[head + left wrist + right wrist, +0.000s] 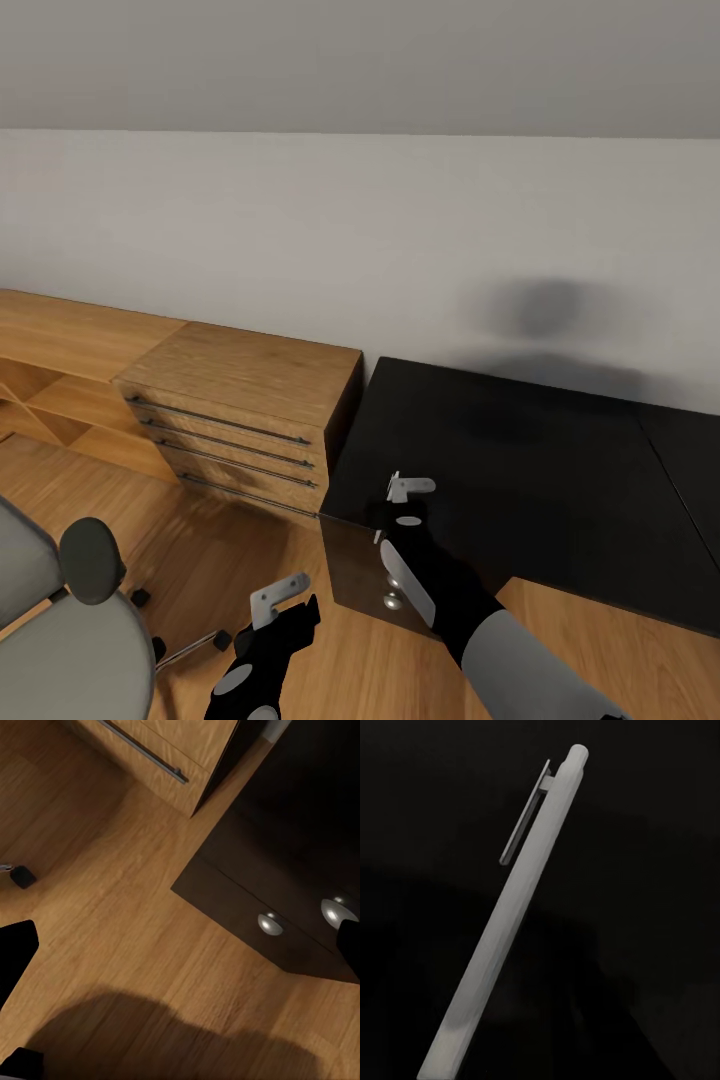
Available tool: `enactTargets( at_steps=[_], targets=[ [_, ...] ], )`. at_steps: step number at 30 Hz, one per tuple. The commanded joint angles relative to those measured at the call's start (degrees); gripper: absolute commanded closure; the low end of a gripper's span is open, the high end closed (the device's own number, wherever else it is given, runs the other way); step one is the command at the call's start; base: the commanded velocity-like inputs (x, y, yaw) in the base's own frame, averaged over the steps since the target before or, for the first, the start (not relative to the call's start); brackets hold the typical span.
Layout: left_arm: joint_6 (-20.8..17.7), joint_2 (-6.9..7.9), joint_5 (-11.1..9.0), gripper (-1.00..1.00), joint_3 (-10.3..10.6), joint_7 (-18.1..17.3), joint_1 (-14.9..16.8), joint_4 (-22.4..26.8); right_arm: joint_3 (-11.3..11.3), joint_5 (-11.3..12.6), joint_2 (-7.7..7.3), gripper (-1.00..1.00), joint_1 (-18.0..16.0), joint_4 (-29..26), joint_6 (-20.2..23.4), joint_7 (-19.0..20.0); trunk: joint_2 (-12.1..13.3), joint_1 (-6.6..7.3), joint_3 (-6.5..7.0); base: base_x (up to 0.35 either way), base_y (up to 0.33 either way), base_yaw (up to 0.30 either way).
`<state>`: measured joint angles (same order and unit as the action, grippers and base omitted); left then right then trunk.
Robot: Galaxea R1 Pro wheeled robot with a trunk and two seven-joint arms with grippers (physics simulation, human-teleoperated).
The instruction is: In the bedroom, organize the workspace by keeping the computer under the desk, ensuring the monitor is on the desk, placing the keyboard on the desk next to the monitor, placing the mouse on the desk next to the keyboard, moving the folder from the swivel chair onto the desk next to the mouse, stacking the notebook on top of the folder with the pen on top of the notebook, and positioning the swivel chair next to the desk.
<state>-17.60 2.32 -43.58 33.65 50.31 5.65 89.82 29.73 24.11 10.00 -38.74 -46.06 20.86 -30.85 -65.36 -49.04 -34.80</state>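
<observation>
Right wrist view is showing the thin white clip-topped pen (510, 922) lying diagonally close before the camera against the glossy black table (520, 470); the right end effector (405, 490), over the table's near corner, seems to be grasping it.

Worktop (560, 470) stands against the wall (400, 240), at right. Drawer chest (250, 410) stands just beside its left end, with low shelving (50, 370) further left. Swivel chair (70, 630) stands on the floor (200, 540) before the chest, at lower left. Pen (510, 922) is held in the right gripper.
</observation>
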Motion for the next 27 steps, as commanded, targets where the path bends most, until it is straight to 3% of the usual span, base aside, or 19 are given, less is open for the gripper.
enactTargets(
  at_steps=[1,5,11,27],
  targets=[
    [-0.25,0.05,-0.2,-1.0,0.1,0.4,0.06,0.1,0.1,0.8,0.0,1.0,-0.02,4.29,1.02,-0.38,-0.03,0.0,-0.06,0.0,0.0,0.0],
    [-0.25,0.05,-0.19,-1.0,0.1,0.4,0.06,0.1,-0.63,1.98,0.0,1.0,-0.02,2.92,3.36,-0.4,-0.03,0.0,-0.06,0.0,0.0,0.0],
    [-0.25,0.05,-0.19,-1.0,0.1,0.4,0.06,0.1,-1.66,5.69,0.0,1.0,-0.02,0.19,6.75,-0.43,-0.03,0.0,-0.06,0.0,0.0,0.0],
    [-0.25,0.05,-0.27,-1.0,0.1,0.4,0.06,0.1,-2.04,6.57,0.0,1.0,-0.02,-0.43,7.53,-0.44,-0.03,0.0,-0.06,0.0,0.0,0.0]
  ],
)
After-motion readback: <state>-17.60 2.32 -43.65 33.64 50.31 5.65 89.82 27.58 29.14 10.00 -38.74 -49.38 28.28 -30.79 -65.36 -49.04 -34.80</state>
